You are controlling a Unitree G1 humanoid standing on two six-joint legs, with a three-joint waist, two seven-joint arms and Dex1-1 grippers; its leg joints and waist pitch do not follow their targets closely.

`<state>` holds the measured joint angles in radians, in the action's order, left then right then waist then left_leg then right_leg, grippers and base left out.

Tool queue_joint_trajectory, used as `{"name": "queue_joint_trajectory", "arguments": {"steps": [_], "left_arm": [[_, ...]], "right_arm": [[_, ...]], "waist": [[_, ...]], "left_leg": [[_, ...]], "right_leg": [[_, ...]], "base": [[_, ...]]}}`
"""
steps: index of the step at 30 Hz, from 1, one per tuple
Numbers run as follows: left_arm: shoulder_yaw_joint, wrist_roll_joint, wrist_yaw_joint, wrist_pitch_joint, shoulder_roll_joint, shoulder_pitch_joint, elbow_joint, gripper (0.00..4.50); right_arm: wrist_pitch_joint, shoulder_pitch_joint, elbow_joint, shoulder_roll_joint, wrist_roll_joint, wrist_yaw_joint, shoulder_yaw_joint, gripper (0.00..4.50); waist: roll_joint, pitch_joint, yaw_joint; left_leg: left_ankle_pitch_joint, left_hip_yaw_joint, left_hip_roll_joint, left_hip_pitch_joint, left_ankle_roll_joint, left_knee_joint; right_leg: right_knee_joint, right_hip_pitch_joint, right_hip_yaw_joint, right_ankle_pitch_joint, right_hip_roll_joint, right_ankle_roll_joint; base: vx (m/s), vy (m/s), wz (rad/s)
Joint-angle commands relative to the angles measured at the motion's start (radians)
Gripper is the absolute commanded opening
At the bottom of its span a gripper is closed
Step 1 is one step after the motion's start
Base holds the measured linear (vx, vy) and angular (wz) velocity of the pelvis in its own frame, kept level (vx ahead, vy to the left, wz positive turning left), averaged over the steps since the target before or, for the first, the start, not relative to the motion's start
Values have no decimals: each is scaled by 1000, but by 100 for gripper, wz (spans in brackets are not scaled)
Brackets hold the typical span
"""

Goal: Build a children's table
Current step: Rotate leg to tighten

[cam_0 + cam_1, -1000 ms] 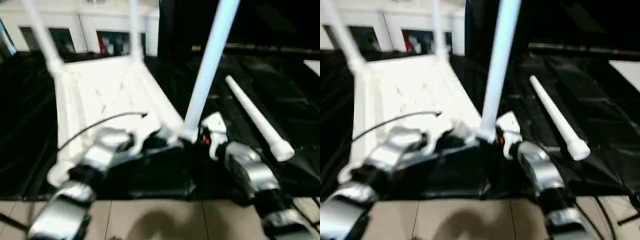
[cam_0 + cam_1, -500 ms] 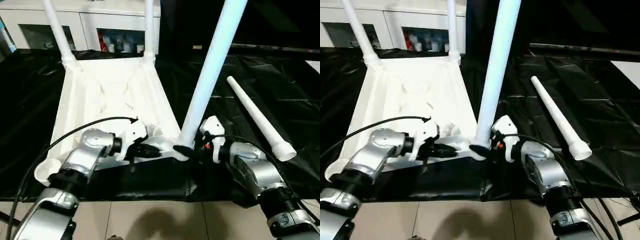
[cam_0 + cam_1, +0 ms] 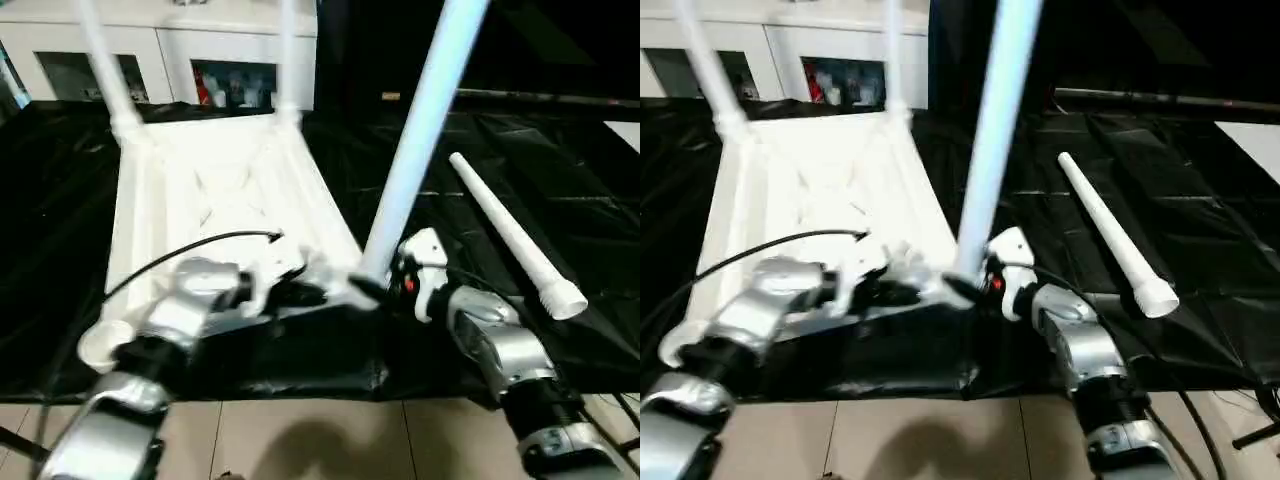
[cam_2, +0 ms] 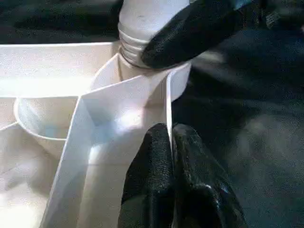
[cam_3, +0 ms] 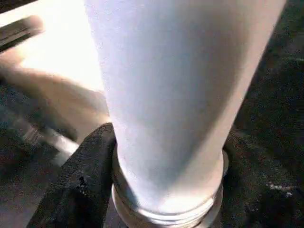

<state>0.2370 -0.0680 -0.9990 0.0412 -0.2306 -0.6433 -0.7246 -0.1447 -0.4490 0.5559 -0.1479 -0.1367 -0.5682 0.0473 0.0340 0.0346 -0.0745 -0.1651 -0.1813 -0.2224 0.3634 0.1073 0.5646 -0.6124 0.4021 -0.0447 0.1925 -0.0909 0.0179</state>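
The children's table top lies upside down on the black-covered work table. Two legs stand in its far corner sockets. A third leg rises slightly tilted from the near right socket, its threaded end at the socket mouth. My right gripper is closed around that leg's base, one finger against it. My left gripper is shut on the top's thin rim beside that socket. The fourth leg lies loose on the cover to the right.
The near left socket stands empty. A black cable arcs over my left forearm. White cabinets stand behind the table. The cover's front edge meets tiled floor close to me.
My right gripper's fingers have drawn in around the upright leg's base. The left gripper keeps its pinch on the rim. The head views have shifted a little.
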Motion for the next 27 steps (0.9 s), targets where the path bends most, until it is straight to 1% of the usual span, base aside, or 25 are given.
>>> {"name": "queue_joint_trajectory", "arguments": {"steps": [1, 2, 3, 4, 5, 6, 7, 8, 9, 10, 11, 12, 13, 15, 17, 18, 19, 21, 22, 23, 24, 25, 26, 27], "left_arm": [[0, 4, 130, 22, 83, -6, -56, 0], [0, -2, 165, 33, 104, -18, -68, 0], [-1, -6, 196, 40, 122, -28, -78, 0], [-1, -7, 208, 42, 130, -33, -84, 0], [5, -17, 267, 54, 174, -59, -111, 0], [10, -24, 293, 53, 193, -70, -125, 0], [14, -28, 307, 51, 204, -77, -134, 0], [14, -36, 312, 44, 215, -83, -148, 0], [13, -37, 313, 43, 216, -84, -150, 0], [11, -42, 313, 38, 219, -87, -157, 0], [7, -45, 313, 33, 219, -90, -163, 0], [4, -45, 314, 32, 219, -91, -164, 0], [4, -47, 306, 28, 212, -91, -165, 0], [6, -49, 300, 25, 207, -90, -163, 0], [7, -41, 253, 16, 182, -76, -145, 0], [9, -33, 214, 8, 166, -66, -133, 0], [10, -27, 188, 9, 150, -58, -127, 0], [12, -15, 131, 2, 117, -40, -111, 0], [12, -15, 131, 2, 117, -40, -111, 0], [12, -9, 92, 5, 92, -28, -98, 0], [14, 9, 11, -4, 51, -5, -71, 0], [14, 16, -17, -10, 39, 2, -62, 0], [14, 16, -17, -10, 39, 2, -62, 0], [12, 34, -73, -9, 14, 17, -39, 0]], "right_arm": [[-30, -19, 60, 40, 16, 171, -31, 275], [-31, -27, 73, 52, 23, 219, -40, 275], [-32, -34, 85, 62, 29, 257, -46, 275], [-33, -37, 90, 66, 31, 272, -47, 275], [-25, -55, 116, 87, 52, 345, -45, 275], [-19, -65, 128, 97, 65, 367, -38, 275], [-13, -70, 134, 103, 74, 377, -33, 275], [2, -78, 143, 113, 84, 384, -30, 275], [4, -79, 144, 115, 85, 386, -31, 275], [12, -84, 147, 120, 85, 385, -34, 275], [24, -91, 149, 127, 77, 375, -42, 275], [30, -94, 149, 128, 73, 371, -46, 275], [38, -96, 144, 128, 62, 347, -47, 310], [41, -96, 140, 127, 56, 328, -45, 344], [53, -95, 123, 105, 57, 264, -21, 354], [57, -92, 113, 89, 57, 227, -7, 364], [61, -88, 102, 73, 58, 188, 8, 377], [53, -70, 65, 38, 46, 94, 31, 377], [53, -70, 65, 38, 46, 94, 31, 377], [44, -57, 39, 14, 34, 33, 40, 377], [35, -35, -2, -27, 17, -61, 54, 377], [36, -29, -12, -39, 15, -87, 59, 377], [36, -29, -12, -39, 15, -87, 59, 377], [28, -17, -36, -64, 2, -139, 66, 377]], "waist": [[14, -50, 3], [15, -49, 3], [14, -46, 4], [8, -48, 1], [8, -51, 1], [9, -53, 0], [9, -53, -2], [10, -54, -5], [12, -55, -6], [12, -57, -8], [12, -58, -9], [13, -57, -9], [12, -57, -10], [11, -54, -9], [13, -54, -9], [11, -53, -9], [12, -53, -8], [14, -51, -6], [17, -49, -5], [15, -50, -2], [17, -50, -4], [17, -50, -4], [17, -48, 0], [14, -50, 1]], "left_leg": [[-237, -7, 0, -8, -3, -61], [-232, -8, 0, -8, -2, -62], [-245, -10, 0, -12, -5, -62], [-257, -8, 2, -12, -9, -60], [-236, -8, 3, -8, -14, -59], [-228, -9, 3, -9, -15, -58], [-222, -9, 3, -10, -15, -58], [-212, -10, 4, -9, -20, -56], [-191, -9, 6, -3, -30, -56], [-179, -8, 6, -2, -34, -55], [-163, -9, 6, -2, -45, -53], [-157, -10, 7, 0, -54, -52], [-157, -9, 7, -1, -57, -53], [-179, -9, 5, -2, -58, -55], [-197, -8, 5, -1, -57, -56], [-206, -8, 5, -1, -58, -56], [-209, -8, 4, 0, -59, -56], [-214, -7, 4, 4, -60, -57], [-222, -7, 3, 3, -63, -59], [-223, -7, 3, 1, -60, -59], [-220, -6, 2, 2, -62, -58], [-217, -6, 2, 4, -67, -58], [-222, -6, 0, 5, -73, -60], [-225, -7, -1, 2, -67, -59]], "right_leg": [[87, -35, 31, 313, -37, -149], [86, -35, 30, 294, -33, -150], [90, -28, 31, 301, -32, -151], [90, -32, 31, 309, -34, -149], [88, -35, 33, 275, -32, -149], [87, -34, 33, 255, -30, -151], [86, -33, 34, 239, -30, -153], [83, -36, 34, 213, -30, -158], [78, -41, 33, 180, -30, -160], [76, -43, 33, 160, -31, -162], [73, -44, 32, 125, -30, -169], [72, -46, 32, 111, -30, -174], [73, -46, 31, 112, -30, -176], [77, -45, 31, 142, -31, -178], [79, -47, 30, 170, -32, -171], [82, -46, 30, 185, -34, -169], [82, -46, 30, 190, -34, -169], [83, -48, 29, 205, -34, -164], [86, -47, 29, 230, -34, -158], [87, -44, 30, 247, -35, -156], [86, -47, 29, 246, -35, -158], [85, -49, 30, 238, -34, -158], [85, -46, 30, 241, -35, -162], [86, -42, 30, 246, -33, -166]], "base": [[0, 0, 0], [0, 0, 0], [0, 0, 0], [0, 0, 0], [0, 0, 0], [0, 0, 0], [0, 0, 0], [0, 0, 0], [0, 0, 0], [0, 0, 0], [0, 0, 0], [0, 0, 0], [0, 0, 0], [0, 0, 0], [0, 0, 0], [0, 0, 0], [0, 0, 0], [0, 0, 0], [0, 0, 0], [0, 0, 0], [0, 0, 0], [0, 0, 0], [0, 0, 0], [0, 0, 0]]}}
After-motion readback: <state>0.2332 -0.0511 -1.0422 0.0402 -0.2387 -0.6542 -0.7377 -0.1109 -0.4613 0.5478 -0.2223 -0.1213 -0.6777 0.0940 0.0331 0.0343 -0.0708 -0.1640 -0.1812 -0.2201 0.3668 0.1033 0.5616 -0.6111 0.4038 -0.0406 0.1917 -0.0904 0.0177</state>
